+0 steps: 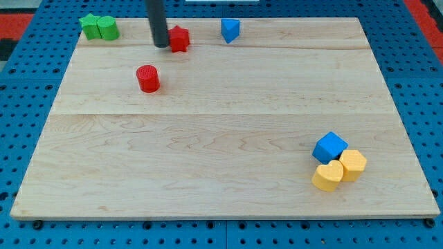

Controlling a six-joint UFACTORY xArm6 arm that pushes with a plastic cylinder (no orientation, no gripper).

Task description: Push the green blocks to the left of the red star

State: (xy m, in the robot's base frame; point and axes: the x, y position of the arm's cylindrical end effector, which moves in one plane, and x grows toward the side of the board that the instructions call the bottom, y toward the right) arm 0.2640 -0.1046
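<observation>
The two green blocks (pixel 98 28) are sitting touching at the board's far left corner, well left of the red star (pixel 180 39). The tip (pixel 160 45) is resting just beside the star's left; there are no jaws to judge. The blocks are looking light, stiff and easily slid; pushing their side faces seems best. No writing is showing.

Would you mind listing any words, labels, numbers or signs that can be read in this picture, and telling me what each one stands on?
None: no text can be read anywhere in the camera view.
The wooden board is bare wood grain.
The green blocks, red star, red cylinder, blue blocks and yellow blocks carry no markings.
My tip, just left of the red star, shows no label.
</observation>
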